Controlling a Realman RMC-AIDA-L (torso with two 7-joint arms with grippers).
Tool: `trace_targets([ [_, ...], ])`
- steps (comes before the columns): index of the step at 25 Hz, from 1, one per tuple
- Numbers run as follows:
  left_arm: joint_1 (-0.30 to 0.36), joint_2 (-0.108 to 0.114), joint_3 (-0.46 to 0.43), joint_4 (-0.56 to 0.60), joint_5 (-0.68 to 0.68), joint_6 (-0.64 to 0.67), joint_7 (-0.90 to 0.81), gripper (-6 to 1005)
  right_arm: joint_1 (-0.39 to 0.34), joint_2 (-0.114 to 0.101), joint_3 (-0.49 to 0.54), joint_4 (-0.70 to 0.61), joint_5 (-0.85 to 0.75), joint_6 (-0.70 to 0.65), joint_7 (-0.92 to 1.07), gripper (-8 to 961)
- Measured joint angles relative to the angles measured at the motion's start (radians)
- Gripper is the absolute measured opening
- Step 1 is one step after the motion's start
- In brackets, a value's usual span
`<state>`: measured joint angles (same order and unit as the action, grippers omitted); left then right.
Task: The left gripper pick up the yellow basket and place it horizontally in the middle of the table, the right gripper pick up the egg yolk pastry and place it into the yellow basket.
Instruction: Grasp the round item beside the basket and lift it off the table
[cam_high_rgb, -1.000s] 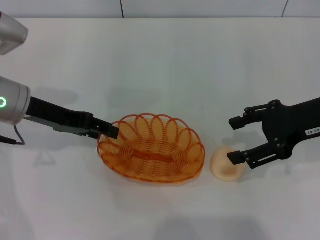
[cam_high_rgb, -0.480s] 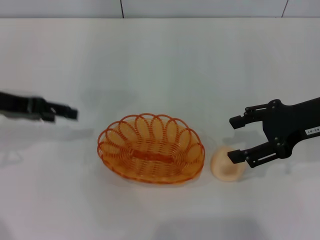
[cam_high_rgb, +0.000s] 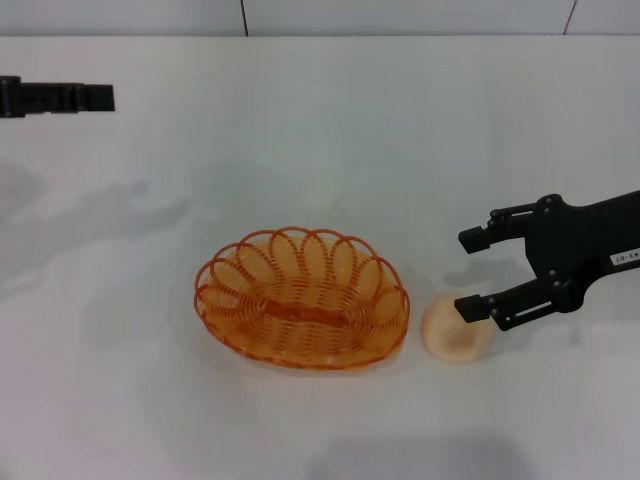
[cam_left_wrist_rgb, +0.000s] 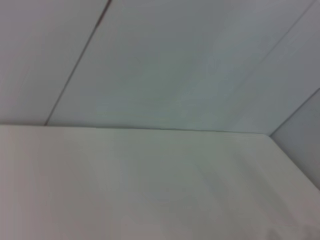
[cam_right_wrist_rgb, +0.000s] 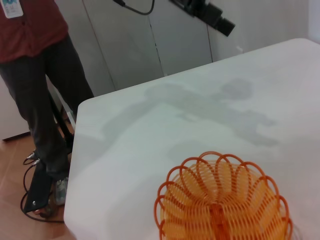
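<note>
The small round pale beige egg yolk pastry lies on the plain white surface, just right of the oval orange-yellow wire basket, which sits lengthwise near the middle. The pastry looks light, soft and crumbly, so a gentle pinch across its domed sides seems best. The black right hand hangs over it, fingers spread, the near finger just above the dome. The black left hand is raised far left, its fingers spread.
</note>
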<state>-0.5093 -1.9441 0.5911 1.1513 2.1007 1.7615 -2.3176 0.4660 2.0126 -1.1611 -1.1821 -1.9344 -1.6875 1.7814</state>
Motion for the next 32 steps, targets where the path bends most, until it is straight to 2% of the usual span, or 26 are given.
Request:
trace_targets([
  [5,-0.039,0.003,0.030,-0.034,0.006,0.013,0.042,860,0.012,0.000,0.001,0.000,0.000,0.001,0.005,840],
  [10,-0.111,0.025,0.083,-0.150,0.005,0.072,0.141,875,0.013,0.000,0.001,0.000,0.000,-0.001,0.017,841],
  [14,-0.143,0.034,0.118,-0.188,0.007,0.133,0.216,874,0.014,-0.002,0.001,-0.007,-0.005,-0.004,0.047,841],
  [22,-0.134,0.047,0.298,-0.166,0.043,0.176,0.256,872,0.011,-0.003,-0.004,-0.010,-0.008,-0.007,0.063,840],
  [27,-0.133,0.048,0.302,-0.160,0.114,0.180,0.256,872,0.013,-0.003,-0.007,-0.008,-0.010,-0.003,0.072,840],
  [32,-0.110,0.072,0.301,-0.151,0.117,0.180,0.264,872,0.020,-0.002,-0.008,-0.008,-0.042,0.017,0.101,839],
])
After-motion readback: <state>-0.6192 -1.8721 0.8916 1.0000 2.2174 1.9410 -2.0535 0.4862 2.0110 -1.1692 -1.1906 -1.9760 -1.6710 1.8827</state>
